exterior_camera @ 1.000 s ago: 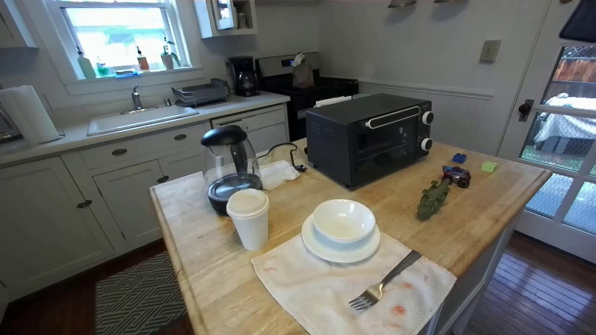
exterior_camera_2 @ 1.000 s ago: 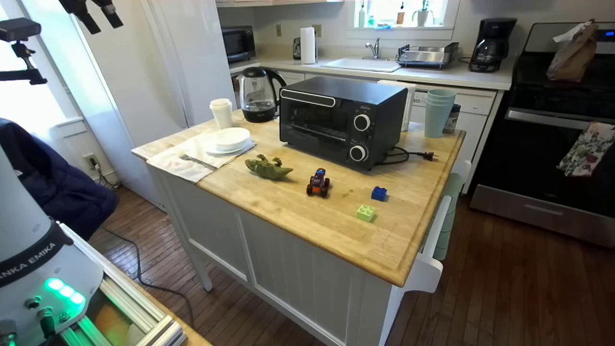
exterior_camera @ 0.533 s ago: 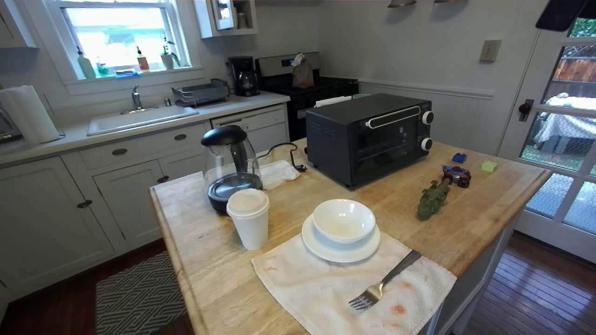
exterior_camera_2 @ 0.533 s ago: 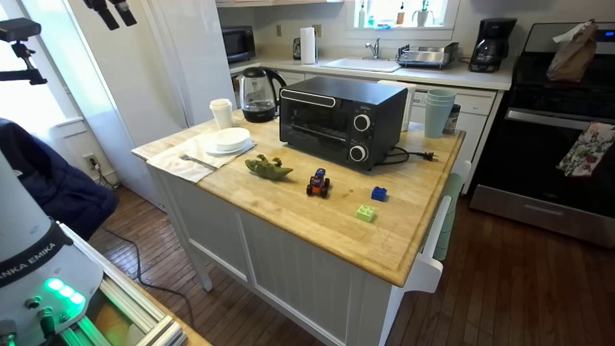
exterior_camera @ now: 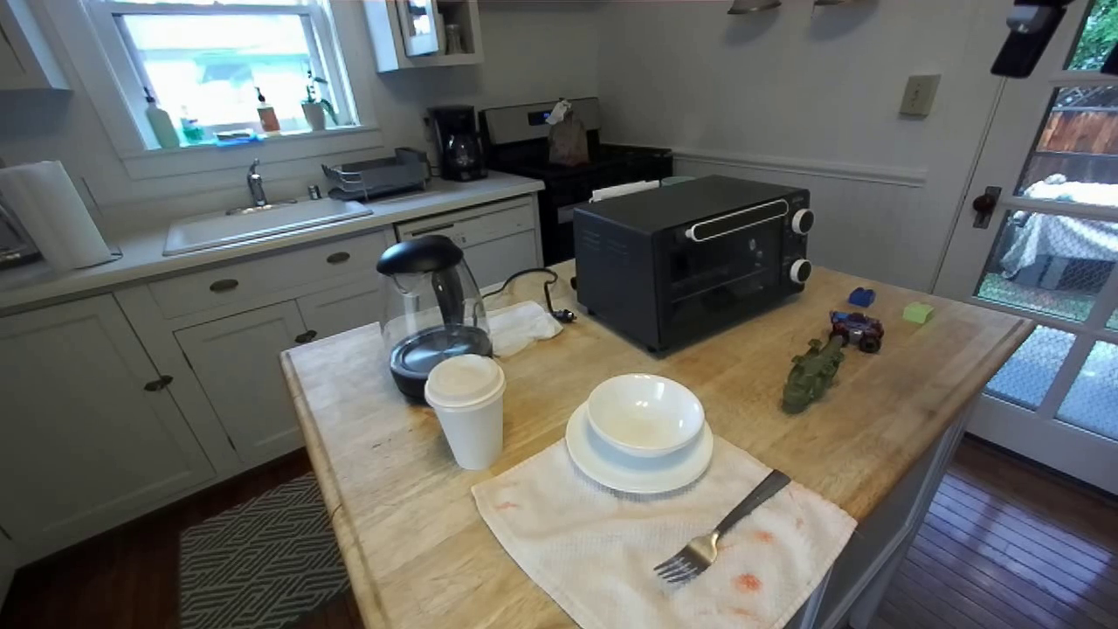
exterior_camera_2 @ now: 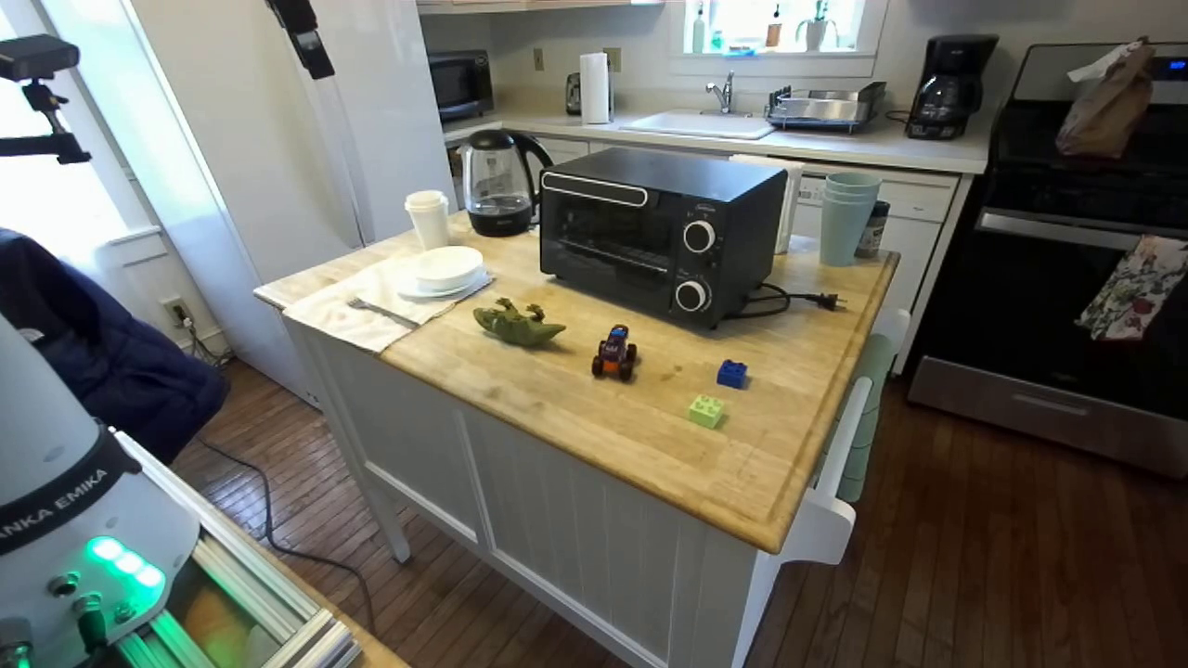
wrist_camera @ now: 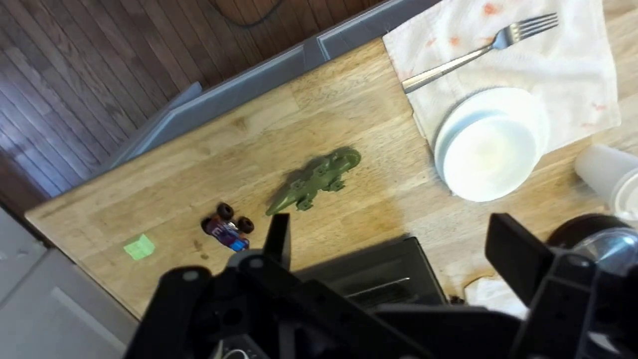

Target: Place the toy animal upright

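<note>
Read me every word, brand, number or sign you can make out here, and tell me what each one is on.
"ANKA EMIKA": on the robot arm's base in an exterior view; whatever comes before it is cut off by the picture's edge.
Too small to read: lettering on the black toaster oven.
Too small to read: the stove's blue display.
Too blurred to read: marks on the toy truck.

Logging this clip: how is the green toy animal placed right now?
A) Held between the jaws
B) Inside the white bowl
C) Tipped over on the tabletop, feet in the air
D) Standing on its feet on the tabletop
C: in an exterior view the toy animal lies overturned on the wooden tabletop with its feet pointing up, and the wrist view shows its legs from above.
</note>
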`<state>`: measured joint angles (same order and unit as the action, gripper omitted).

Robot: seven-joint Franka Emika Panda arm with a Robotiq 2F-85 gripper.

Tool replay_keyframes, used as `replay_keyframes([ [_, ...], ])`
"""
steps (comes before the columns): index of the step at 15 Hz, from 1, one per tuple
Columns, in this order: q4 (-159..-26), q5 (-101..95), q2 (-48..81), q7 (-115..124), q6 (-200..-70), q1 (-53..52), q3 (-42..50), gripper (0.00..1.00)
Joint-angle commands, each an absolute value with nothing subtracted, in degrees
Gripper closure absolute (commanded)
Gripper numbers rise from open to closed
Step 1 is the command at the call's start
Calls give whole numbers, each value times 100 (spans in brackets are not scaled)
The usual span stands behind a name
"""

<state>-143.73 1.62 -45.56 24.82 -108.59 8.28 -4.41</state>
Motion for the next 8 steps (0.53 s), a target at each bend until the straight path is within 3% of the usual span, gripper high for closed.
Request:
replay_keyframes([
  [1,-14546,279,-4304,3110,-11146,1237,-366,0],
  [8,-14857,412,-3778,4155,-11922,1722,-118,0],
])
